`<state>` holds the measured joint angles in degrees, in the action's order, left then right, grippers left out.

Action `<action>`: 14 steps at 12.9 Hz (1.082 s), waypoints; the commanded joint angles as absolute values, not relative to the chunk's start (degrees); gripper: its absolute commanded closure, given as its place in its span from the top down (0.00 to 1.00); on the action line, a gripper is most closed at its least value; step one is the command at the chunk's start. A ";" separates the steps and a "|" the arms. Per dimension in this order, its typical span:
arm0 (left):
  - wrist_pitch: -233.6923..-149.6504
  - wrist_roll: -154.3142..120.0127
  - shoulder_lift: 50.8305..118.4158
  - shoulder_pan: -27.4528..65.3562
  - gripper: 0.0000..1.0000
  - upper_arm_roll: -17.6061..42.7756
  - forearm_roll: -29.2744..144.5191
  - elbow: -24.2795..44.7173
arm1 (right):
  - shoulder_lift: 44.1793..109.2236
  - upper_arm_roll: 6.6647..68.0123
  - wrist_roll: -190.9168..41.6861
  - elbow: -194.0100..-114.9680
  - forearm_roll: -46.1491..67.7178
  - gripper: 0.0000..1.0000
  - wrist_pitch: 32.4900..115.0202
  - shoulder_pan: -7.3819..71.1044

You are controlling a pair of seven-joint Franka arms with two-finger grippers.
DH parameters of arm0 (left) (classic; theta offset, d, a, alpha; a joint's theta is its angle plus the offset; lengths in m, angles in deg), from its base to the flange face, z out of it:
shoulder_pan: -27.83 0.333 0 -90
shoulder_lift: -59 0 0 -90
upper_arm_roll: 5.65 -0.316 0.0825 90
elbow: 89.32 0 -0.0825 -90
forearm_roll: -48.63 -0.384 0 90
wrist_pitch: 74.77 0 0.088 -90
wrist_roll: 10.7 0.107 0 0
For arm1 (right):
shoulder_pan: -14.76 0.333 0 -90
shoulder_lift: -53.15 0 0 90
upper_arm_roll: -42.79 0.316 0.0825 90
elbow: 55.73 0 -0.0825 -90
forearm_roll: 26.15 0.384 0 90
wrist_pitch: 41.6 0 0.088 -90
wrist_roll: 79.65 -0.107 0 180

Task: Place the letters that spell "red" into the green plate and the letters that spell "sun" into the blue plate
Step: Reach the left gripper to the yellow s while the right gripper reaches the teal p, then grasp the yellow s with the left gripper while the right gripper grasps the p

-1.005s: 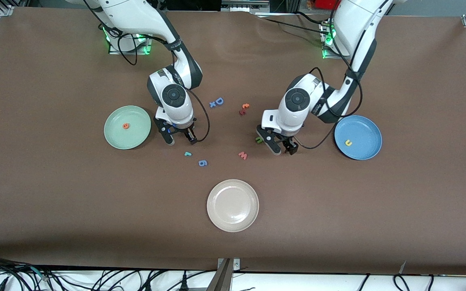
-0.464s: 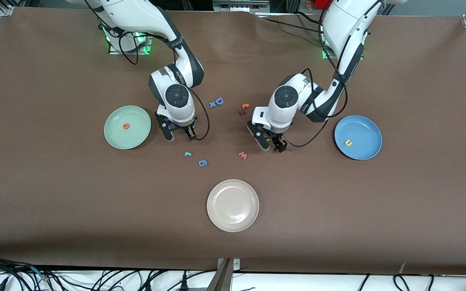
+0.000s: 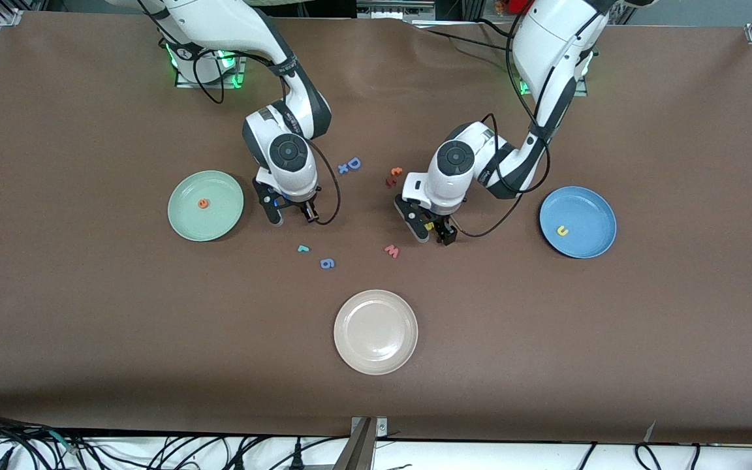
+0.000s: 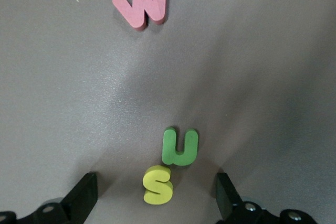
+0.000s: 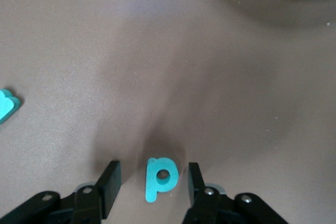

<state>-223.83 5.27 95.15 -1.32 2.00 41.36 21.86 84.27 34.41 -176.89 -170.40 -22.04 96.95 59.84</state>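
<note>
Two end effectors straddle letters: the right end effector (image 5: 152, 182), narrowing, brackets the teal foam "d" (image 5: 160, 178) beside the pale green plate (image 3: 205, 205); the left end effector (image 4: 155, 198), wide, brackets the yellow foam "s" (image 4: 157, 184).

place: a robot lab | why: two white robot arms (image 3: 271, 59) stand bolted at one edge of a big brown table (image 3: 89, 326) with green lights at their feet | metal frame bars (image 3: 7, 14) sit at the table's corners | lots of black cables (image 3: 154, 450) hang along the near edge
</note>
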 commanded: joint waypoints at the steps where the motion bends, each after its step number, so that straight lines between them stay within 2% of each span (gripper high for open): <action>1: -224.10 4.59 96.27 -1.97 0.86 1.38 39.32 20.55 | 83.30 35.05 -178.26 -171.92 -21.40 0.58 96.74 60.11; 4: -224.27 5.12 96.71 -1.97 0.52 1.29 39.31 20.55 | 83.30 35.05 -178.26 -172.27 -21.40 0.57 96.74 60.11; 7: -224.71 5.30 96.71 -1.88 0.23 1.11 39.31 20.63 | 83.30 35.05 -178.26 -172.62 -21.40 0.53 96.74 60.11; 8: -224.71 5.30 96.71 -1.88 0.19 1.03 39.31 20.63 | 83.56 35.05 -178.26 -172.63 -21.40 0.52 96.74 60.11; 11: -224.71 5.38 96.71 -1.88 0.16 1.03 39.31 20.63 | 83.91 35.05 -178.17 -172.63 -21.40 0.50 96.65 60.03; 13: -224.71 5.65 96.10 -1.18 0.14 0.24 39.40 20.90 | 83.91 35.05 -178.17 -172.63 -21.40 0.46 96.65 60.03; 14: -224.63 6.87 95.22 -0.83 0.14 -0.63 39.84 20.98 | 83.91 35.05 -178.17 -172.63 -21.40 0.40 96.65 60.03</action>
